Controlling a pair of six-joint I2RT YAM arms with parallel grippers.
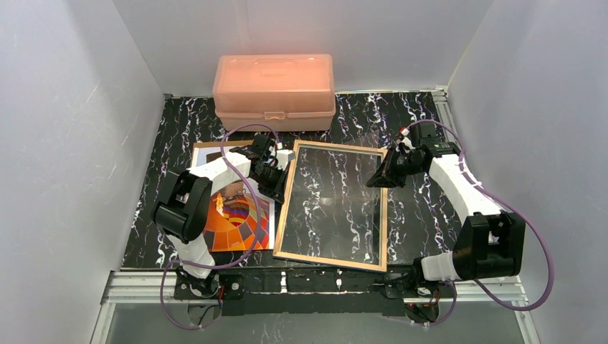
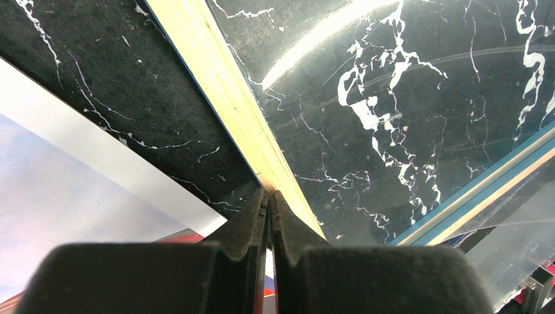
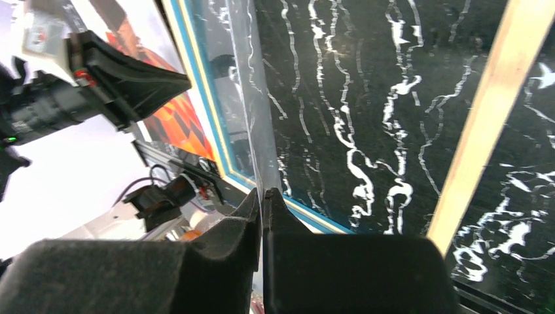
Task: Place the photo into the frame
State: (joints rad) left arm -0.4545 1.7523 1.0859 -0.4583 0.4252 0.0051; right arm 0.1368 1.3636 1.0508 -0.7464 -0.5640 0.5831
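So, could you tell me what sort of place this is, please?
Probably a robot-lab test booth rather than a home: plain white walls enclose a black marble-patterned tabletop, and the left arm and right arm are mounted by an aluminium rail at its near edge.

Top view: the left arm (image 1: 215, 170) crosses the photo (image 1: 233, 226) and hides its upper part.

Left wrist view: the left gripper (image 2: 269, 193) masks the spot where its tips meet the wooden rail of the frame (image 2: 229, 98). The photo runs off the left and bottom edges.

Right wrist view: a clear sheet (image 3: 252, 98) ends at the right gripper (image 3: 263, 193); whether it is pinched cannot be determined. The frame is cropped at top.
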